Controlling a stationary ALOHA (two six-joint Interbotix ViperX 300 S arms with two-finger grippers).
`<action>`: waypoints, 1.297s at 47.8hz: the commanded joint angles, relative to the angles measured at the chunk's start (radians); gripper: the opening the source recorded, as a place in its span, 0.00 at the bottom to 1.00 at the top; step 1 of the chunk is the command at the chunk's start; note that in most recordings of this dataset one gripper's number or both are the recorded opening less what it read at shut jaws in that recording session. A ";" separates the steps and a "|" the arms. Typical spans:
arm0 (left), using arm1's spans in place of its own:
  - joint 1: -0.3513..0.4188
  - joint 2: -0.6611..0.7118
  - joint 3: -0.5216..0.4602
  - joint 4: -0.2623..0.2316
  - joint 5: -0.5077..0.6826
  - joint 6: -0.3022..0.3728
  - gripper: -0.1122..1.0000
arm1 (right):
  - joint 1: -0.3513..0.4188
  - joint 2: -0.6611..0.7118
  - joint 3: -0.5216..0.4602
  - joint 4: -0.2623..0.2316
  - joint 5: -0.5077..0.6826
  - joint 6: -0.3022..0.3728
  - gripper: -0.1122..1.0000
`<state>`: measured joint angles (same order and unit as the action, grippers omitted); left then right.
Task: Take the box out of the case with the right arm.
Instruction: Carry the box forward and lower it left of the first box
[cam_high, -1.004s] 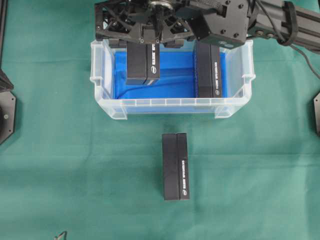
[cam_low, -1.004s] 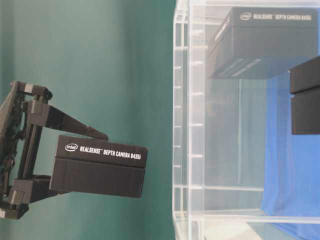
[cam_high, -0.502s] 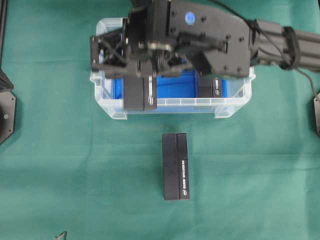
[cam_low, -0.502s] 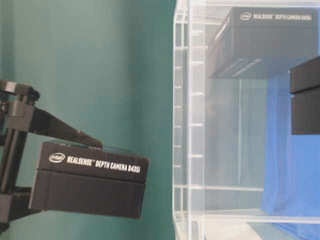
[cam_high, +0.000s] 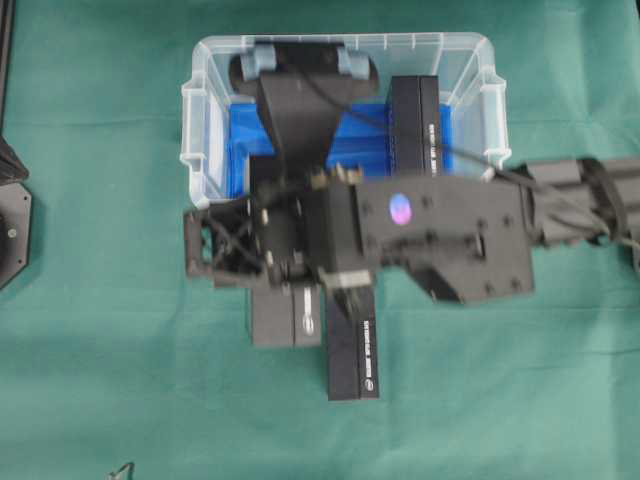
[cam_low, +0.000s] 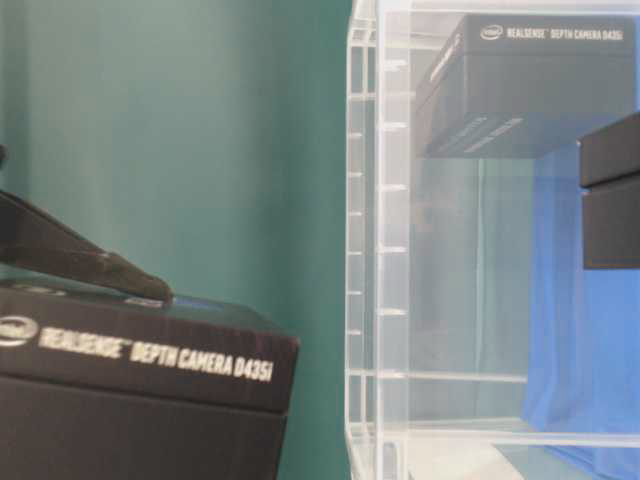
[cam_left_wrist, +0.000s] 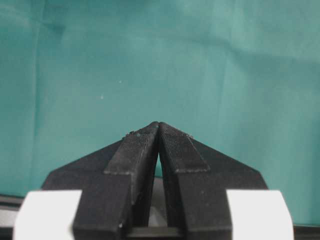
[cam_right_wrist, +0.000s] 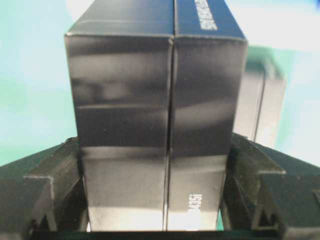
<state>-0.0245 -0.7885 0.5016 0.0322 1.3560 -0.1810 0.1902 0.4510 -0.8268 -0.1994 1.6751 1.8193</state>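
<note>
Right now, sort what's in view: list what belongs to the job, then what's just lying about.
Job:
- held RealSense box
- clear case
- right gripper

Lying about:
- RealSense box on the cloth
- RealSense box in the case
- left gripper

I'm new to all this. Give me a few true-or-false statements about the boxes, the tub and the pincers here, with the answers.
1. The right pincer grips a black box. True.
2. The clear case holds no boxes. False: one black box lies inside, at its right.
3. The left pincer stands wide open. False: its tips meet, holding nothing.
4. Another box lies on the green cloth outside the case. True.
5. The gripped box hangs over the case. False: it is out over the cloth, beside the lying box.
</note>
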 joint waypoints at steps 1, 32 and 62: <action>0.002 0.005 -0.020 0.003 -0.003 0.002 0.12 | 0.028 -0.058 -0.029 -0.011 -0.002 0.020 0.71; 0.002 -0.002 -0.018 0.003 -0.003 0.000 0.12 | 0.063 -0.037 -0.029 -0.009 -0.020 0.049 0.71; 0.002 0.000 -0.017 0.003 -0.006 0.000 0.12 | 0.020 0.069 0.071 0.123 -0.091 0.044 0.71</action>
<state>-0.0245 -0.7915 0.5016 0.0322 1.3576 -0.1810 0.2194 0.5430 -0.7685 -0.0828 1.6230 1.8623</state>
